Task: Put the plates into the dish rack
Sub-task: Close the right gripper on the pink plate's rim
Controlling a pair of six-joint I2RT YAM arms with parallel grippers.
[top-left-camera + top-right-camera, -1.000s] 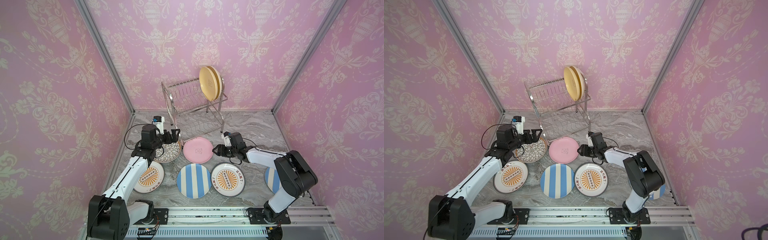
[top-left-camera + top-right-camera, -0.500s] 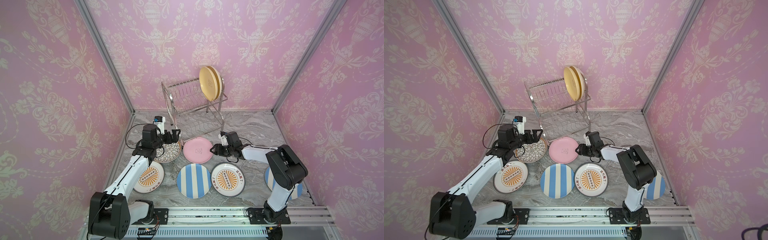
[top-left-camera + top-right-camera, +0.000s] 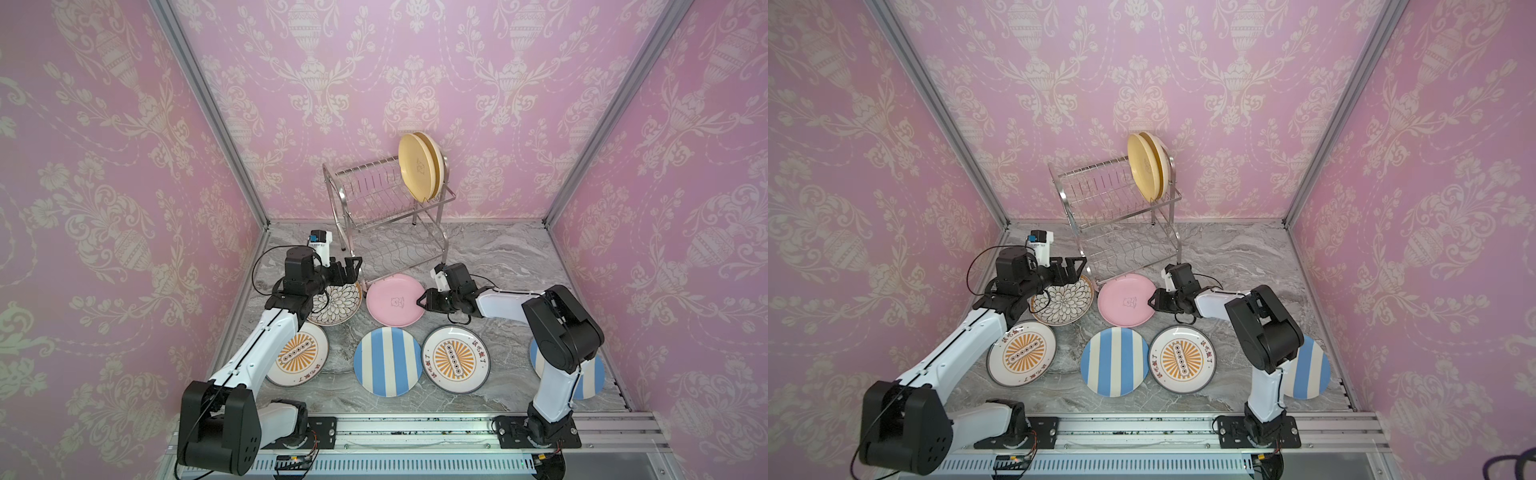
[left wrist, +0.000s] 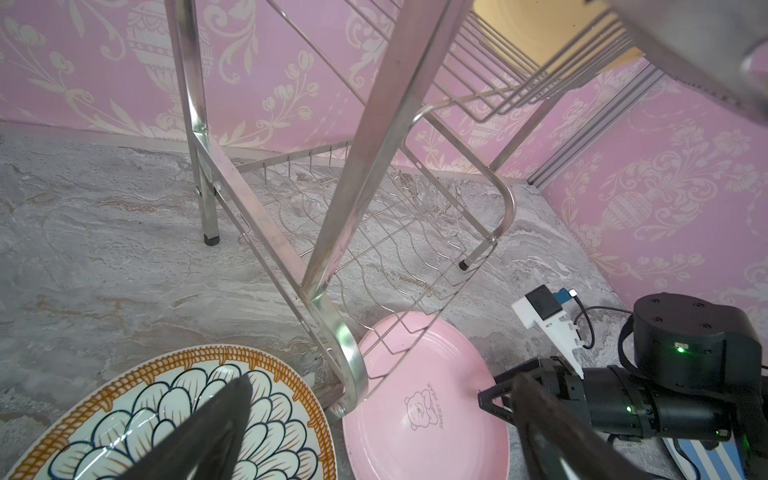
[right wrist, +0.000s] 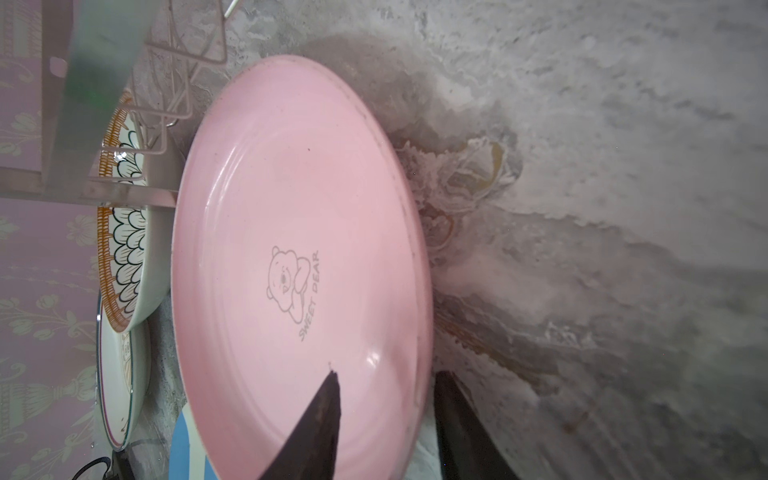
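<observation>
1. The dish rack [image 3: 386,199] [image 3: 1113,199], a two-tier frame of shiny silver wire, stands at the far middle of the grey marble-patterned tabletop [image 3: 498,257].
2. Two plates stand on edge in the right end of its upper tier. These are a round yellow plate [image 3: 415,166] [image 3: 1144,164] and, just behind it, a round cream plate [image 3: 437,162] [image 3: 1163,160].
3. Six plates lie flat on the tabletop.
   - A round pink plate [image 3: 392,300] [image 5: 291,249] lies just near of the rack's legs.
   - A white plate with black petals and an orange rim [image 3: 336,305] [image 3: 1065,303] lies just left of the pink one.
   - The near row, from left to right, holds:
     - a white plate with an orange sunburst [image 3: 297,355]
     - a blue-and-white striped plate [image 3: 388,360]
     - a second sunburst plate [image 3: 455,359]
     - a second striped plate [image 3: 1306,370] (partly hidden by the right arm)
4. The right gripper [image 3: 420,300] [image 3: 1152,300] is at the right edge of the pink plate. In the right wrist view one finger [image 5: 320,415] lies over the plate's face and the other sits outside the rim, so the rim runs between them. Whether they press on it cannot be told.
5. The left gripper [image 3: 356,269] [image 3: 1079,266] hovers over the far edge of the petal plate, beside the rack's near-left leg. Its fingers [image 4: 216,428] are spread wide and hold nothing.
</observation>
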